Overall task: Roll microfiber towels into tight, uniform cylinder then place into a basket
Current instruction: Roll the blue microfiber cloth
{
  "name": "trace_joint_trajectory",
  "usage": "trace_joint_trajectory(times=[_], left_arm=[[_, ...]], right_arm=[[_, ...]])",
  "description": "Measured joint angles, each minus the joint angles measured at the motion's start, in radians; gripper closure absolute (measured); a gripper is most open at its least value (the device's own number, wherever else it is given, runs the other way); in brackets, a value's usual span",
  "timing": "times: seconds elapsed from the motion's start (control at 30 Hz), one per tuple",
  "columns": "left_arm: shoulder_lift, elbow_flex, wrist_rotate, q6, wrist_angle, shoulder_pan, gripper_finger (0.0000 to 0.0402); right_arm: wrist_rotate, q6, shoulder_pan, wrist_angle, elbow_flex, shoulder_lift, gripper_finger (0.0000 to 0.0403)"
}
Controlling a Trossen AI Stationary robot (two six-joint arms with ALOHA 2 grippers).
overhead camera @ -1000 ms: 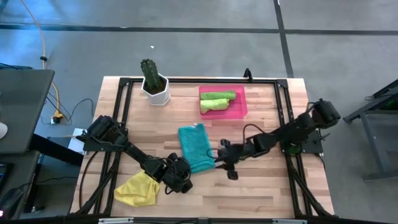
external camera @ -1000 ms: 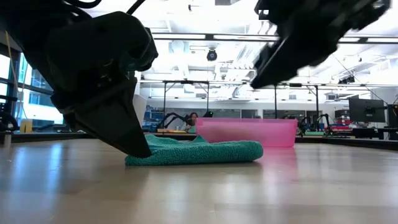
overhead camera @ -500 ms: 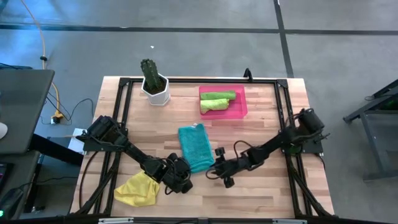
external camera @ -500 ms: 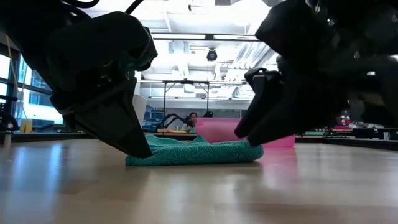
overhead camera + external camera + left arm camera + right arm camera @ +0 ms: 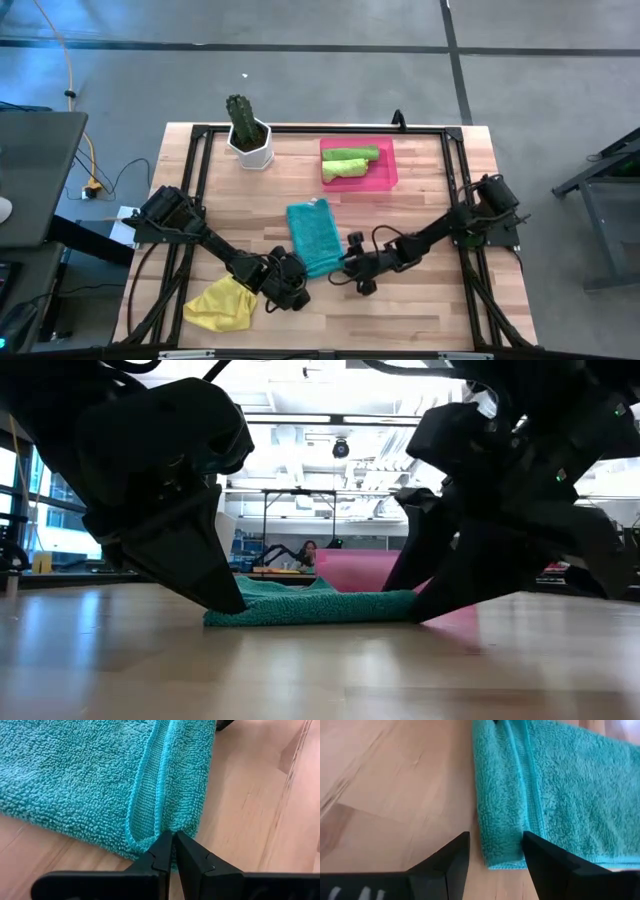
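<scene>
Jaws of the right gripper [image 5: 492, 852] now stand spread astride the near right corner of the teal towel [image 5: 315, 236], having come down from above it a second ago. The left gripper [image 5: 173, 851] stays put, jaws pressed together on the folded hem at the near left corner. The towel is looped terry, a flat folded rectangle on the wooden bench [image 5: 420, 300]. A crumpled yellow towel [image 5: 222, 304] lies near the front edge. Farther off, two rolled lime green towels [image 5: 348, 163] rest inside the pink translucent basket [image 5: 384, 181].
</scene>
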Motion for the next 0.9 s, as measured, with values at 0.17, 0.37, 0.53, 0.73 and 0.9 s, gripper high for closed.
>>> trace_joint_trajectory(times=[0.17,0.37,0.53,0.73,0.9], left_arm=[[0.0,0.0,0.0,0.0,0.005,0.0,0.0383],[0.001,0.0,0.005,0.0,0.021,0.0,0.0383],[0.001,-0.001,0.011,0.0,0.054,0.0,0.0383],[0.001,-0.001,0.06,0.0,0.069,0.0,0.0383],[-0.007,-0.001,0.056,0.026,0.066,0.0,0.0383]], right_arm=[[-0.021,0.063,-0.017,-0.013,0.0,-0.002,0.0226],[-0.051,0.176,-0.035,-0.041,0.001,-0.003,0.0226],[-0.107,0.262,-0.055,-0.075,0.004,-0.005,0.0246],[-0.107,0.28,-0.063,-0.084,0.003,-0.005,0.0321],[-0.109,0.283,-0.064,-0.085,0.002,-0.004,0.0392]])
